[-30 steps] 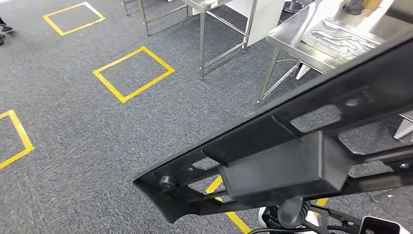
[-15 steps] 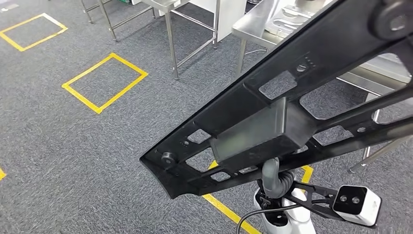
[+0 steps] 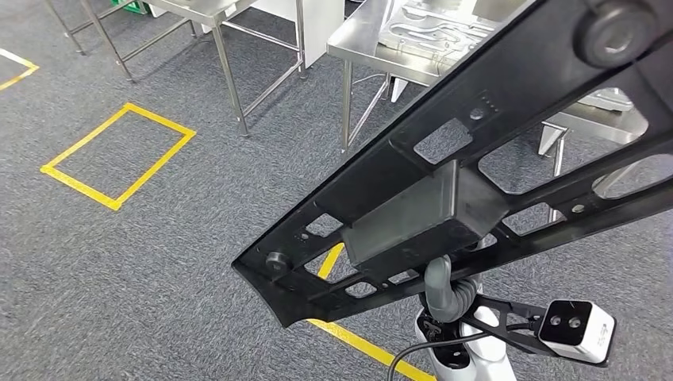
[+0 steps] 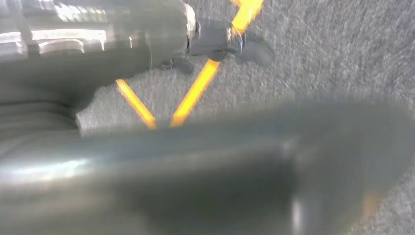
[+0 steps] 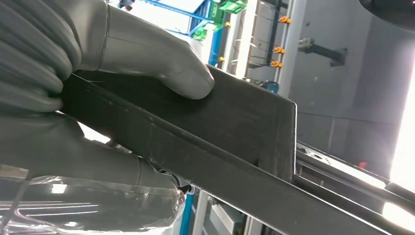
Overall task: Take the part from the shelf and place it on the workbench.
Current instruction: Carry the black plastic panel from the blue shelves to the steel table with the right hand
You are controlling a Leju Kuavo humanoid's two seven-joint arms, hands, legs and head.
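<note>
The long black part is running slantwise across the head view, its axis pointing from 7 o'clock up to 2 o'clock, with the steel table lying ahead at 12 o'clock. The right hand is clamping the part's edge; the left hand is open and holding nothing.
</note>
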